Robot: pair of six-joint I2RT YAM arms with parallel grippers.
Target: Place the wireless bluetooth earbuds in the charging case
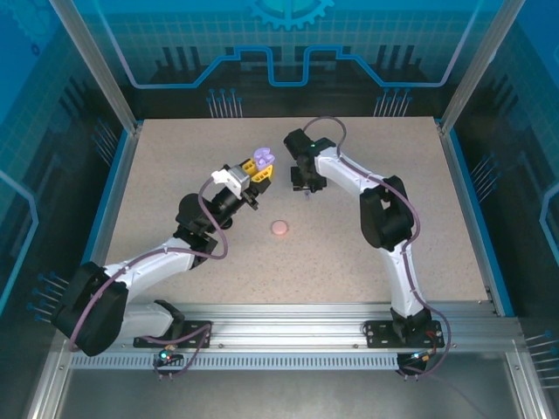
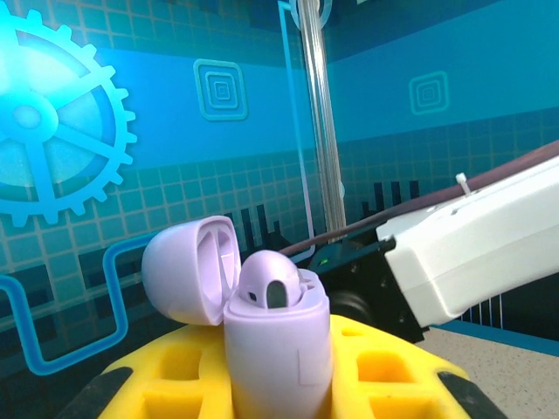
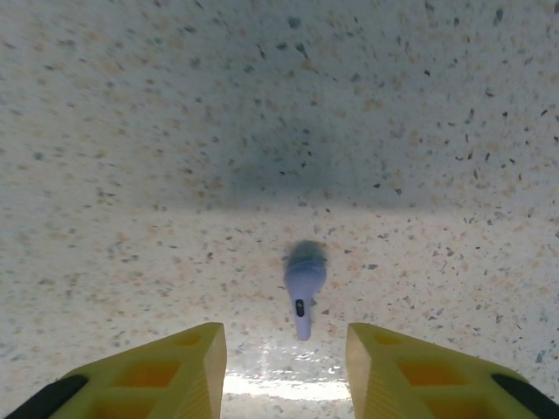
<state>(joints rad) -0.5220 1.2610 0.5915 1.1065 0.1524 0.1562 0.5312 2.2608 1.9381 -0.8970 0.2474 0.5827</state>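
My left gripper is shut on a purple charging case, which it holds upright above the table. The case's lid is swung open to the left. One purple earbud sits in the case, its head sticking up. In the top view the case is just left of my right gripper. A second purple earbud lies on the table, stem towards the camera. My right gripper hangs over it, open. The yellow fingers stand either side of the stem and do not touch it.
A small pale pink round case lies on the speckled table near the middle, in front of both grippers. My right arm's white link passes close to the right of the held case. Blue walls ring the table.
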